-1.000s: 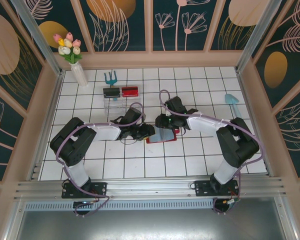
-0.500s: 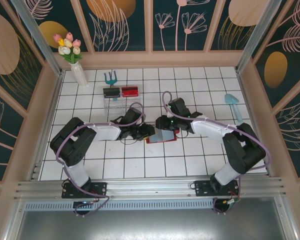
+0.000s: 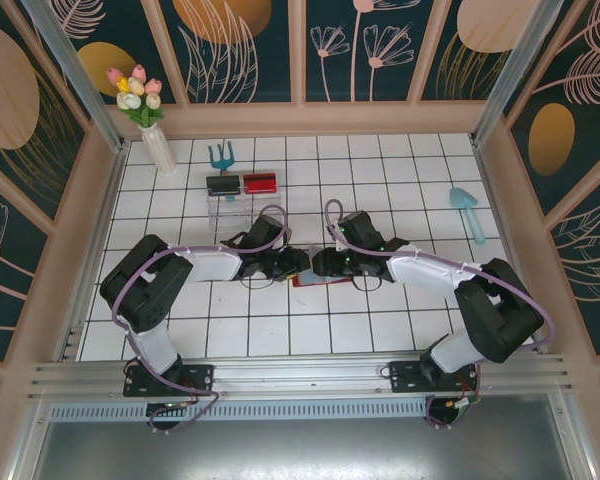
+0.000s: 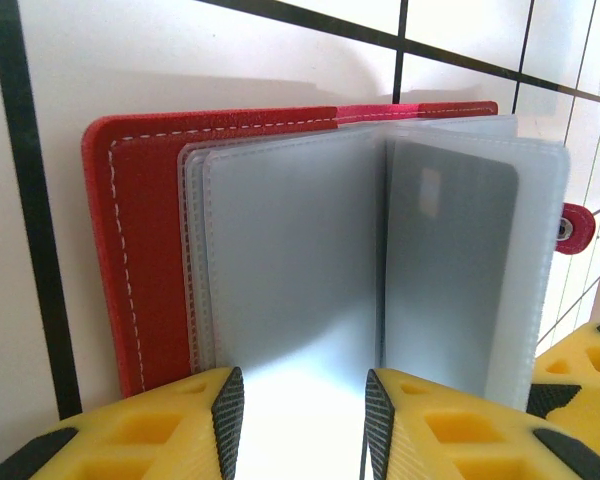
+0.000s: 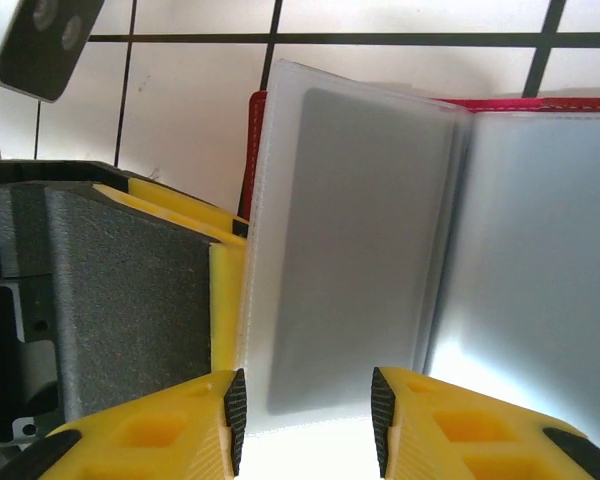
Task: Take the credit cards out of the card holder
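Note:
The card holder (image 3: 305, 281) lies open on the white tiles mid-table, mostly covered by both grippers. In the left wrist view its red cover (image 4: 145, 240) frames grey-blue pockets, and a greyish credit card (image 4: 450, 270) sits in the right-hand pocket. My left gripper (image 4: 304, 420) (image 3: 298, 263) stands open, its pads astride the left pocket leaf. My right gripper (image 5: 307, 420) (image 3: 322, 265) is open too, its pads on either side of the end of a raised leaf that holds a greyish credit card (image 5: 365, 250). No dark card shows.
A black tray (image 3: 222, 185) and a red tray (image 3: 260, 183) rest on a clear stand (image 3: 225, 210) behind the holder. A vase of tulips (image 3: 158, 150) and a teal rake (image 3: 220, 156) stand at the back left. A blue trowel (image 3: 467, 205) lies at the right.
My right arm has swung forward, bringing its gripper close against the left one over the holder. The grey-blue leaf seen earlier is now partly covered. The left arm has stayed put.

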`<state>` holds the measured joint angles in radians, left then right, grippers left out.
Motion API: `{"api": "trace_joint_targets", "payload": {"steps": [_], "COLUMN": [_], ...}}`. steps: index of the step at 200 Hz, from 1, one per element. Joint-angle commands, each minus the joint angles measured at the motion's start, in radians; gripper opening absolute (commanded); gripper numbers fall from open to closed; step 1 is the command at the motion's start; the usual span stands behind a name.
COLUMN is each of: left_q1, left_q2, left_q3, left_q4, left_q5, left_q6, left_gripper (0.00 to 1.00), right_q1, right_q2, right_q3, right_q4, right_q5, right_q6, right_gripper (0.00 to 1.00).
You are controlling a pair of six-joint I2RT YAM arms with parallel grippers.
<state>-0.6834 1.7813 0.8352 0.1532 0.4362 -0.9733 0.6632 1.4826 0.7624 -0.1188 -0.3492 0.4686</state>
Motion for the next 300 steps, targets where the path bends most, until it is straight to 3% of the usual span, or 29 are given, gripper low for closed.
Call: {"api": "trace_joint_targets", "payload": {"steps": [1, 192, 263, 300], "left_q1": [0.002, 0.001, 0.002, 0.001], "left_q2": [0.0, -0.003, 0.001, 0.003], "left_q3": [-0.019, -0.024, -0.019, -0.015], "left_q4": [-0.013, -0.009, -0.009, -0.008], "left_q5": [-0.004, -0.005, -0.003, -0.002], "left_q6": [-0.006, -0.007, -0.007, -0.007], "left_gripper": [0.4, 0.4, 0.4, 0.4], "right_q1": [0.012, -0.022, -0.011, -0.009], "right_q2": [0.004, 0.028, 0.005, 0.014], "right_q3": [-0.009, -0.025, -0.041, -0.047], "right_q4": [0.048, -0.055, 0.057, 0.064], "right_q5": [-0.057, 0.139, -0.087, -0.097], "right_q6": [-0.025, -0.008, -0.028, -0.028], "right_gripper": [0.42, 0.4, 0.49, 0.49]}}
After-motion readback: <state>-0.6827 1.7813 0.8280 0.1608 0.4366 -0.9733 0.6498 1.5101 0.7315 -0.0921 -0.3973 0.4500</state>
